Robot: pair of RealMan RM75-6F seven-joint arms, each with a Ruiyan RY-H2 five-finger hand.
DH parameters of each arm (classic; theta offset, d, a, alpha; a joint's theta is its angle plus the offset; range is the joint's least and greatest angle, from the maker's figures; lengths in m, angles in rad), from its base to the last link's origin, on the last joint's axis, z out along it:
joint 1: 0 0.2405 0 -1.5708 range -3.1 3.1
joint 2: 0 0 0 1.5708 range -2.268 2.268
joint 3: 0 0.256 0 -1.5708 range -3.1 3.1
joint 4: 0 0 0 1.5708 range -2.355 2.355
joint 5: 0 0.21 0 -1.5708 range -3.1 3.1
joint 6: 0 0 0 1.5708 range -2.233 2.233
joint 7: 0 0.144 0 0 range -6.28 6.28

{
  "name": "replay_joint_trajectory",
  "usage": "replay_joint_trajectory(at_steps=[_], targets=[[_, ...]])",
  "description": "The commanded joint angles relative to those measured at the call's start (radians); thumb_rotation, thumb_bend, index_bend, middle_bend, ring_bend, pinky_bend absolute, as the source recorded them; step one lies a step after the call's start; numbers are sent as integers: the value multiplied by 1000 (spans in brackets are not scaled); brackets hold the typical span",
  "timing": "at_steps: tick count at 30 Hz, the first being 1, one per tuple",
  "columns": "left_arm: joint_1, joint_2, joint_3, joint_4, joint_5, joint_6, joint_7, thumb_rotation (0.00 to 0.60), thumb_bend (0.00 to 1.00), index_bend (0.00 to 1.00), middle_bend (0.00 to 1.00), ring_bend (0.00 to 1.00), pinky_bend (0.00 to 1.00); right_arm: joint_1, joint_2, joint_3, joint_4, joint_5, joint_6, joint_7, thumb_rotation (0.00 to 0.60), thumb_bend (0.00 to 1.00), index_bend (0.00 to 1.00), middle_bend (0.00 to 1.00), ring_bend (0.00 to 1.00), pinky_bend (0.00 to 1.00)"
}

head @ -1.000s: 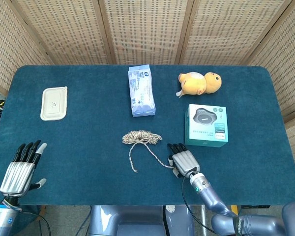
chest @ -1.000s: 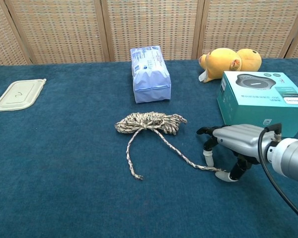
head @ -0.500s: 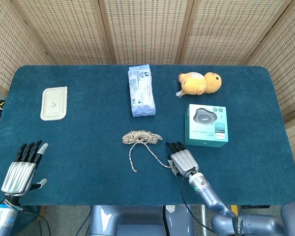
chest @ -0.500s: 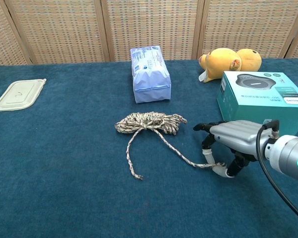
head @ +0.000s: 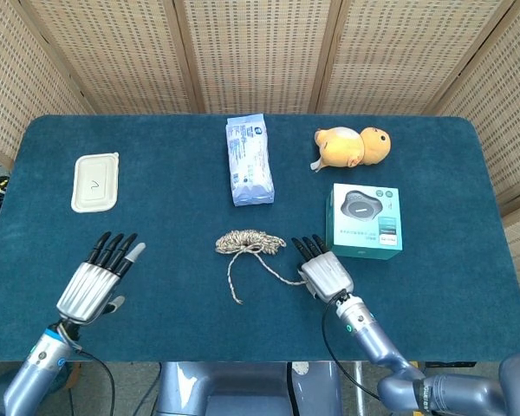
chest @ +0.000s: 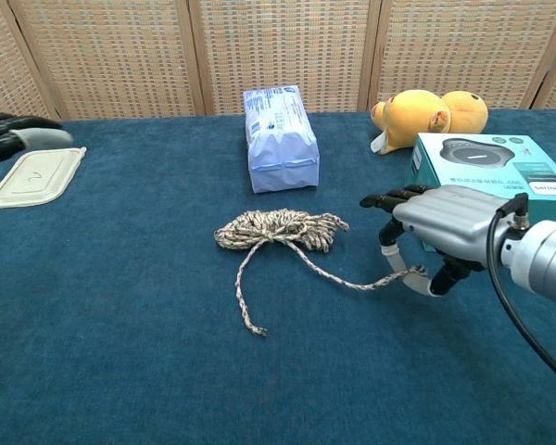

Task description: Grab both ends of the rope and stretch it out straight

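One rope [chest: 276, 228] end is pinched in our right hand [chest: 433, 232], raised just off the table [chest: 120, 352], beside the teal box [chest: 486, 176]. Our left hand [head: 97, 278] hovers with fingers spread, holding nothing, near the white lid [head: 96, 181]. The rope's bundle lies mid-table, its free end [chest: 252, 325] trailing toward us. Behind sit a blue pack [chest: 280, 137] and a yellow plush [chest: 431, 115].

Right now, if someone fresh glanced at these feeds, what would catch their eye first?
Probably the right hand pinching one end of the rope, whose bundle lies mid-table. Next, the yellow plush toy at the far right, behind the teal box, and the left hand hovering open, near-left.
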Motion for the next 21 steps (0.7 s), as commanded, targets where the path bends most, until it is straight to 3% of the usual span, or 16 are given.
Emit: replay_joint_trajectory(at_steps=[1,11,21], targets=[[-112,-88,-20,127,97,-60,-110,600,40,344,0,0,0,-1,0,3,7,-4,0,5,600,461,630,0,0,0],[-267,-287,-52,313,89,-186,-149,600,206,443,0,0,0,3,-2,8,42,-15,-20,14,600,460,631,0,0,0],[-351,-353,-55,306,35,-307,-55,600,299,476,0,0,0,15,-4,15,39,-23,-44,18,600,461,632,0,0,0]])
